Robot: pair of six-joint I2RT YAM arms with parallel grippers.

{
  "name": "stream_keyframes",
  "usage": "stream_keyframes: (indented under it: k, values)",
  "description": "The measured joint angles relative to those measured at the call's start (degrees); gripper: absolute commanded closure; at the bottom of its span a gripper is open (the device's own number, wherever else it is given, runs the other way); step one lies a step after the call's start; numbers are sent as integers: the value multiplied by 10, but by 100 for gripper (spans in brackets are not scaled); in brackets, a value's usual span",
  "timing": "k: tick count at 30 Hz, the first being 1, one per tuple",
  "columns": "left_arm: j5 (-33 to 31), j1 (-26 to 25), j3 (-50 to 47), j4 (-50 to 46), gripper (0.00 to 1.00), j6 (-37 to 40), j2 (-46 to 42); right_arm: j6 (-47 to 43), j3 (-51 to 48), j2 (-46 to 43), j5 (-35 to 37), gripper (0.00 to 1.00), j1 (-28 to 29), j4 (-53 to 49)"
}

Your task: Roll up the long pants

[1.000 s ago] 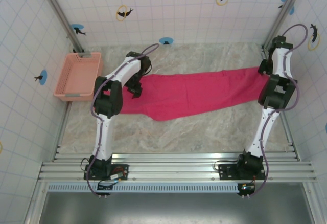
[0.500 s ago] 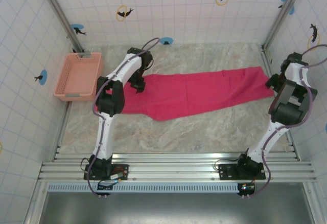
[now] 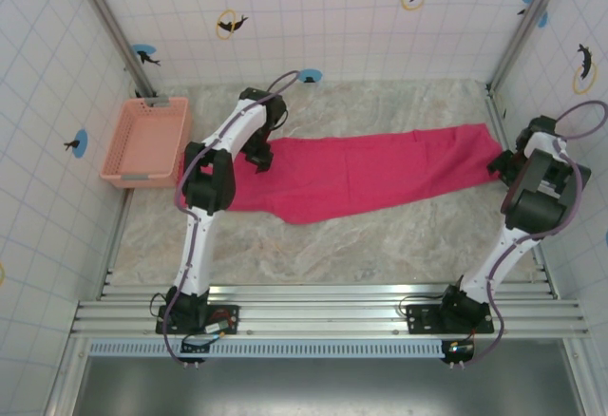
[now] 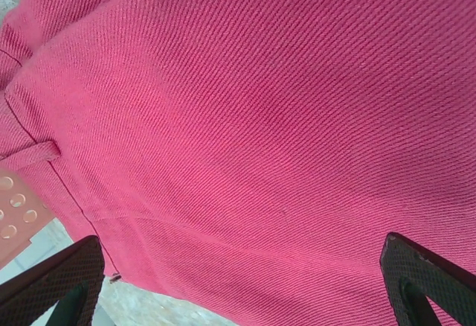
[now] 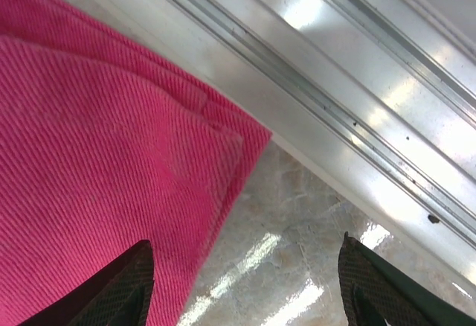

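The long pants [image 3: 361,174] lie flat across the table, bright pink-red, with the waist end at the left and the leg ends at the right. My left gripper [image 3: 256,157] hovers low over the waist end. In the left wrist view it [image 4: 238,289] stands open, and the pants' cloth [image 4: 245,117] spreads under both fingertips. My right gripper [image 3: 500,164] is at the leg ends by the right rail. In the right wrist view it [image 5: 249,289] is open, its left fingertip [image 5: 119,289] over the stacked pant cuffs [image 5: 111,140], its right one over bare marble.
A pale pink basket [image 3: 142,179] stands at the left wall, its perforated corner [image 4: 15,214] just beyond the waistband. An aluminium rail [image 5: 335,80] runs along the table's right edge, close to the cuffs. Bare marble table [image 3: 361,245] lies in front of the pants.
My right arm has swung from the back right corner toward the near side, bringing its gripper down to the leg ends. The left gripper has shifted slightly toward the back.
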Motion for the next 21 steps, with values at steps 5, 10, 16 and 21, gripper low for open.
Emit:
stream_keyframes:
  k: [5,10,16,21]
  values:
    - [0,-1,-3,-2,2,0,0,16,4,14,2,39,0,20]
    - [-2,-2,-3,-4,3,0,0,30,35,39,3,64,0,33]
    - [-5,-2,-3,-9,2,0,-1,49,41,49,-17,99,13,76]
    - [-4,-2,-3,-11,3,0,-2,56,16,35,-19,100,34,122]
